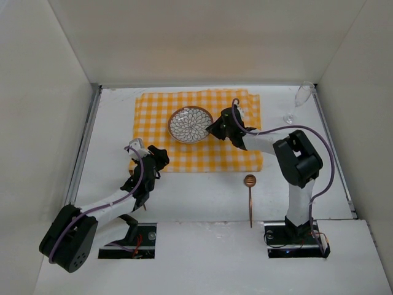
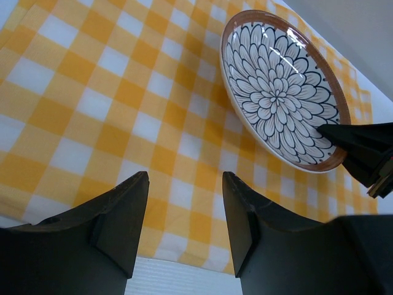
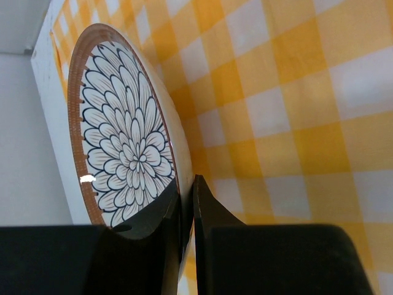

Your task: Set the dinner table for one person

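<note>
A: Fingers (image 3: pixel 209 215) on the right gripper (image 3: pixel 186 187) are pinched on the right rim of the plate (image 3: pixel 123 153), one inside the bowl, one outside. Nothing else in the grip.

B: Left gripper (image 2: pixel 184 184)?

A: Jaws parted about halfway, nothing between them. It hangs over the near-left edge of the checked cloth (image 1: pixel 153 110), aimed at the plate.

B: Plate on the cloth or in the air?

A: Overhead it sits over the middle of the cloth, slightly far of centre. Lifted, tilted or resting, I cannot tell.

B: And the dinner table (image 1: pixel 196 203)?

A: White top under everything, walled on three sides. The cloth lies on its far half. A spoon (image 1: pixel 250 198) lies on bare table near the right arm's base, handle toward the arm. A wine glass (image 1: pixel 299 101) stands in the far right corner, off the cloth.

B: Step?

A: Placing the plate, I'd say. The spot looks about right.

B: Next?

A: Probably let go of the rim and back off without dragging the plate. Then the spoon needs to go beside the plate; it lies flat, so a low pinch on the thin handle. The glass looks tippy, so grip it carefully.
</note>
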### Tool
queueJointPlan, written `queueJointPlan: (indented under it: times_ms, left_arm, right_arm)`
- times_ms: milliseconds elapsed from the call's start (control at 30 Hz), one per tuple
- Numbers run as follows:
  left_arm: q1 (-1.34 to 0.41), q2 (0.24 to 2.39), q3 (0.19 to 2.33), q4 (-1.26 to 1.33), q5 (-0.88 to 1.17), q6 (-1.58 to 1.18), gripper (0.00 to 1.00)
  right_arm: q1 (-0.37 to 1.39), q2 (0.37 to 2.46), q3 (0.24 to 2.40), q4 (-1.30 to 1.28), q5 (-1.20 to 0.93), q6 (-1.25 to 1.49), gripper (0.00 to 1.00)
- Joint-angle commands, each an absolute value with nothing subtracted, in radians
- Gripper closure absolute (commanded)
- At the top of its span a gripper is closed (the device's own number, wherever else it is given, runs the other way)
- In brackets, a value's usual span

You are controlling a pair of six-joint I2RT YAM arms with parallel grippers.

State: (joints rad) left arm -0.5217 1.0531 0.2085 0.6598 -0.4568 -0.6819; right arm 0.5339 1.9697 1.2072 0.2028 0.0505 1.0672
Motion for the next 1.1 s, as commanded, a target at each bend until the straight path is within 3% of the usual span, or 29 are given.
queueJointPlan:
  times_ms: [0, 833, 1067]
  left_arm:
    - [-0.518, 1.058, 0.212, 0.686, -0.474, -0.686, 0.51]
    - [-0.516, 1.054, 0.210, 0.686, -0.474, -0.684, 0.51]
    - [-0.518, 1.055, 0.212, 0.686, -0.477, -0.683, 0.51]
  right_arm:
    - [0.542, 1.960, 1.278, 0.410, 0.009, 1.134, 0.88]
    - [0.545, 1.927, 1.201, 0.364, 0.054, 1.086, 0.84]
    - [0.547, 1.902, 1.161, 0.342, 0.083, 1.085, 0.53]
